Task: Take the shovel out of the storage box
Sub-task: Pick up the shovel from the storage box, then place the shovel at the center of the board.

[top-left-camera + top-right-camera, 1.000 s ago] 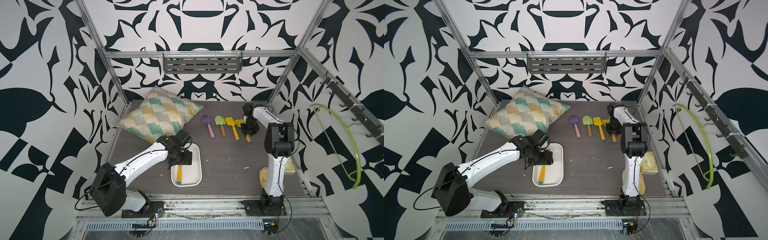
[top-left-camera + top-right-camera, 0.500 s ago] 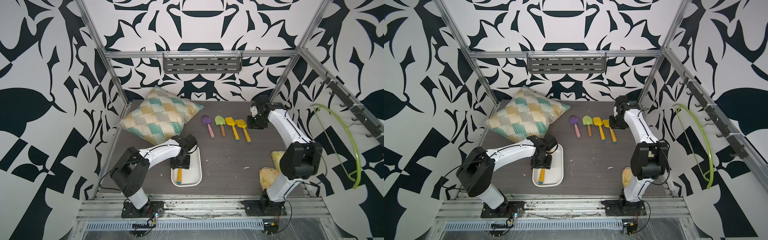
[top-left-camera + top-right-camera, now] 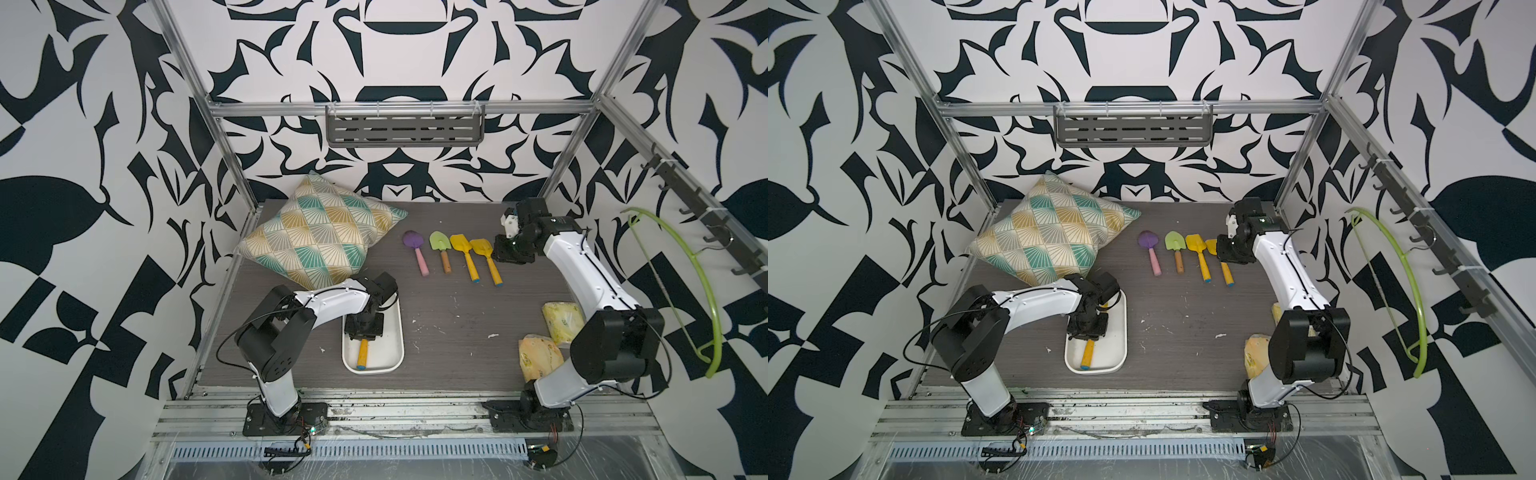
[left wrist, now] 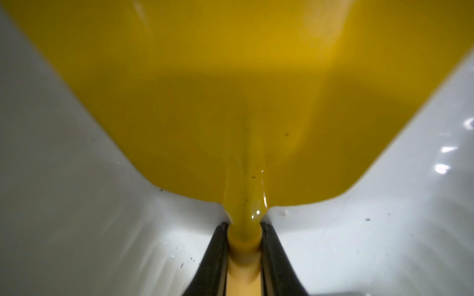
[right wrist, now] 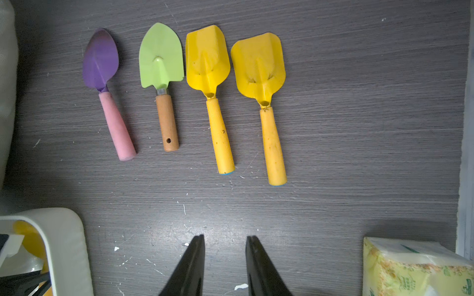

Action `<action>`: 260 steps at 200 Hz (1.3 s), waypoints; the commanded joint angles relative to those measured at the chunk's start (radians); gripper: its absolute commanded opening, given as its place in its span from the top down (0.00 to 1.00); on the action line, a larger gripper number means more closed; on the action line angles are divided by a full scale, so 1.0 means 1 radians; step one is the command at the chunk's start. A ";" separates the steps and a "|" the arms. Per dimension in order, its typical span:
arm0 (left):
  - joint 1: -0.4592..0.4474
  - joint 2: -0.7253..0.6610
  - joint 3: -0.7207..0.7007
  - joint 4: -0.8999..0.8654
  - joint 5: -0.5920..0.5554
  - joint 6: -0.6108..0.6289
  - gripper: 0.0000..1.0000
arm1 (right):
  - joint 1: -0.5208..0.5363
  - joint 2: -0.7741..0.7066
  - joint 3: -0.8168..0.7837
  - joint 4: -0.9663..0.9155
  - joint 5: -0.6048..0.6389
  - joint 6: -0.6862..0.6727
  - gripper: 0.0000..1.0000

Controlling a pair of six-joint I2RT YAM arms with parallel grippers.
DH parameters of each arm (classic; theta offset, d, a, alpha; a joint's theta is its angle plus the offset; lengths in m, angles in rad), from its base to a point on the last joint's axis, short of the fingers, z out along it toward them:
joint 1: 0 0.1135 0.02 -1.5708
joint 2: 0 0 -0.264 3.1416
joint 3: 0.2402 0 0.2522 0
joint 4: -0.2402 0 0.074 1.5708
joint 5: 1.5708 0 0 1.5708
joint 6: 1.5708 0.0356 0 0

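Observation:
The white storage box (image 3: 395, 337) (image 3: 1119, 332) lies at the front left of the table. A yellow shovel (image 3: 362, 353) (image 3: 1088, 354) rests inside it, its handle pointing to the front edge. My left gripper (image 3: 365, 330) (image 4: 244, 225) reaches down into the box and is shut on the shovel's neck, where blade (image 4: 230, 89) meets handle. The blade is hidden under the arm in both top views. My right gripper (image 3: 509, 249) (image 5: 225, 237) hangs open and empty at the back right, above the table beside a row of shovels.
Several more shovels lie in a row at the back: purple (image 5: 102, 61), green (image 5: 160, 56), yellow (image 5: 259, 64). A patterned pillow (image 3: 320, 237) sits back left. Two tissue packs (image 3: 561, 318) lie beside the right arm. A green hanger (image 3: 702, 291) hangs on the right wall.
My left gripper has closed on the shovel's neck inside the box. The right gripper has risen, away from the rightmost yellow shovel in the row.

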 commanded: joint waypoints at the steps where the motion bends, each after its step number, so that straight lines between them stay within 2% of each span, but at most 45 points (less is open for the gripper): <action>1: -0.005 -0.022 0.032 -0.021 0.001 0.015 0.98 | 0.011 -0.056 -0.014 0.033 -0.001 0.012 0.68; 5: -0.005 -0.027 0.042 -0.026 -0.003 0.019 1.00 | 0.012 -0.059 -0.021 0.040 -0.008 0.015 0.68; 48: -0.002 -0.062 0.146 -0.049 -0.017 0.057 1.00 | 0.011 -0.114 -0.107 0.177 -0.194 0.054 0.68; 74: 0.007 -0.127 0.198 -0.007 0.026 0.071 1.00 | 0.011 -0.137 -0.148 0.298 -0.417 0.083 0.66; 94: 0.048 -0.207 0.204 0.101 0.133 0.082 1.00 | 0.011 -0.130 -0.173 0.393 -0.607 0.136 0.66; 118: 0.142 -0.319 0.159 0.293 0.320 0.056 1.00 | 0.014 -0.120 -0.221 0.542 -0.825 0.233 0.65; 143: 0.219 -0.373 0.144 0.466 0.491 0.016 1.00 | 0.087 -0.096 -0.195 0.461 -0.917 0.128 0.63; 162: 0.246 -0.367 0.150 0.552 0.597 -0.016 1.00 | 0.150 -0.086 -0.225 0.558 -1.049 0.198 0.62; 182: 0.254 -0.358 0.127 0.702 0.673 -0.102 1.00 | 0.235 -0.098 -0.236 0.637 -1.095 0.255 0.60; 206: 0.279 -0.359 0.122 0.752 0.647 -0.156 1.00 | 0.315 -0.084 -0.210 0.666 -1.129 0.294 0.57; 235: 0.292 -0.332 0.118 0.864 0.704 -0.225 1.00 | 0.347 -0.067 -0.212 0.811 -1.138 0.402 0.57; 260: 0.291 -0.336 0.096 0.921 0.721 -0.244 1.00 | 0.369 -0.035 -0.182 0.815 -1.139 0.413 0.57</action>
